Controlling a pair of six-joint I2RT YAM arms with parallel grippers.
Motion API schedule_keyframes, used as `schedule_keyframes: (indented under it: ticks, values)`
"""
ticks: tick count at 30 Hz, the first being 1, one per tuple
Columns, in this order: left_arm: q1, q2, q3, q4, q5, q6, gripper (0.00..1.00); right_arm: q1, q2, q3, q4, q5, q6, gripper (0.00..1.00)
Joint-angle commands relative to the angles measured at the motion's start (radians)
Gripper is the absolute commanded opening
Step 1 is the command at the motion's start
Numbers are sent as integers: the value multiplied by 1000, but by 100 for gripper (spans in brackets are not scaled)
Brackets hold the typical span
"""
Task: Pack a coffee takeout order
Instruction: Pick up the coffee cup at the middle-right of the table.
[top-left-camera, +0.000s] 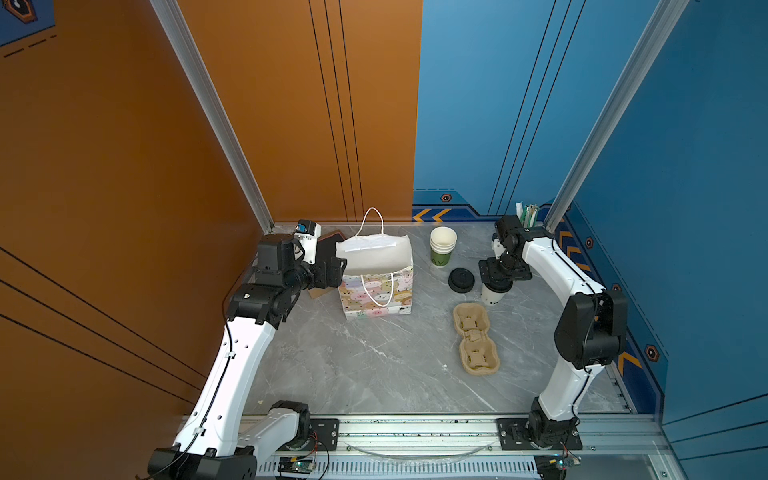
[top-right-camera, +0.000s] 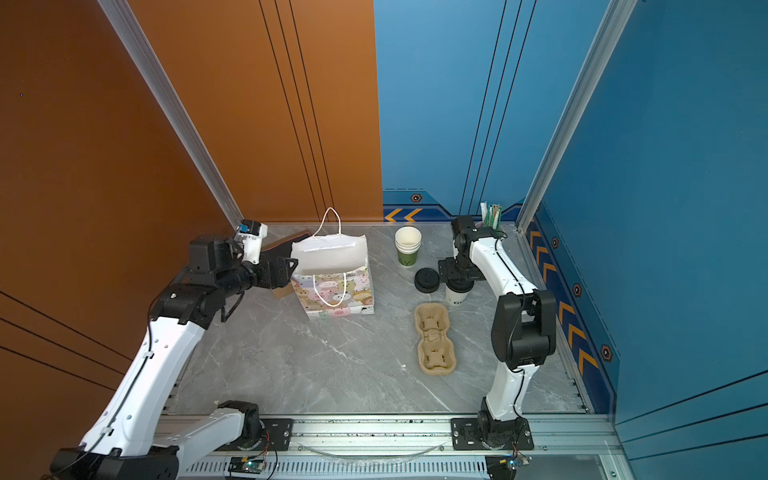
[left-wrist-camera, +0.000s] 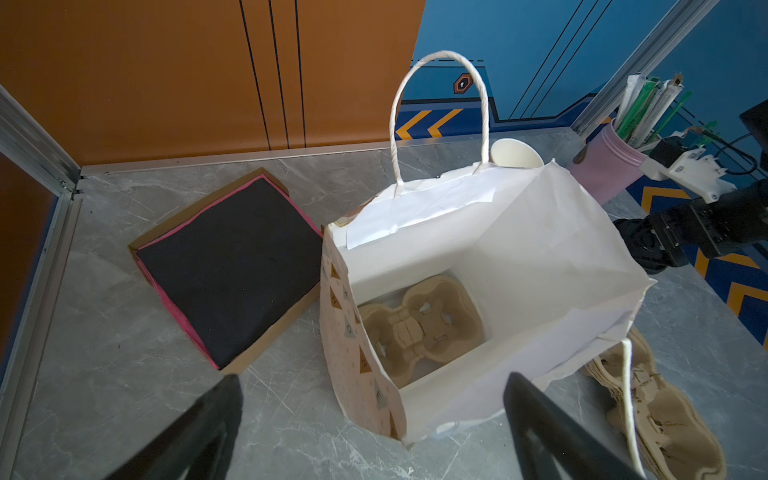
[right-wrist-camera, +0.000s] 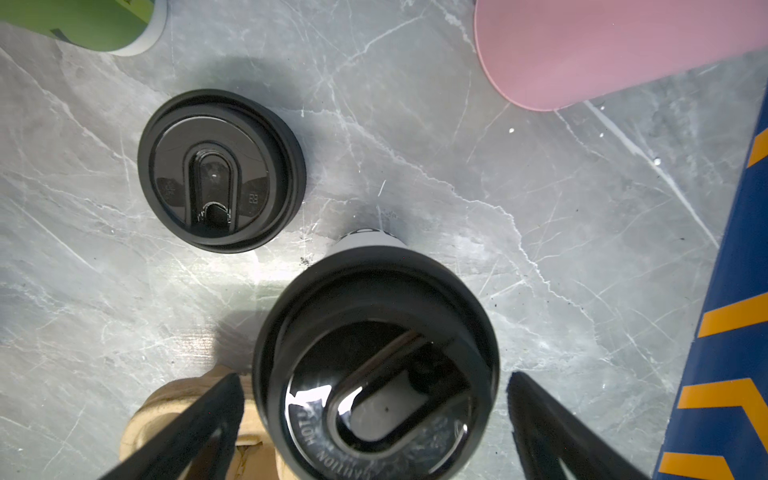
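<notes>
1. The right gripper is hanging straight over the whitish paper cup, its jaws spread wide on either side of the black lid and gripping nothing; to my eye it is lining up for a grasp, since the cup is standing capped and upright on the table, just beside the spare black lids.
2. The left gripper is hovering by the open mouth of the paper bag, jaws likewise spread and empty; it seems to be waiting there, perhaps to steady the bag's wall.
3. The bag is standing upright with one handle raised; a pulp cup carrier is lying flat at its bottom, which I read as the seat meant to keep the cup from tipping.
4. The black napkin is lying in a shallow cardboard tray beside the bag, with pink napkins peeking out beneath it; the white-wrapped straw is standing among others in the pink holder at the back; both are sitting unpacked, near at hand.
5. More carriers are lying stacked near the cup, and the lidless cups are standing behind; the cup looks due first, and a hard squeeze could be crushing its paper wall or popping the lid.
</notes>
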Motion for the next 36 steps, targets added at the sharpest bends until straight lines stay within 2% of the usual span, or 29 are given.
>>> schedule_keyframes:
  ticks: [1, 19, 36]
  values:
    - [-6, -10, -4, 14, 6, -9, 98, -7, 26, 20, -20, -15, -15, 100]
    - [-9, -10, -16, 15, 4, -9, 98, -12, 62, 9, -5, -16, -18, 99]
    - [-10, -14, -24, 15, 2, -9, 98, -12, 64, 5, -2, -30, -17, 94]
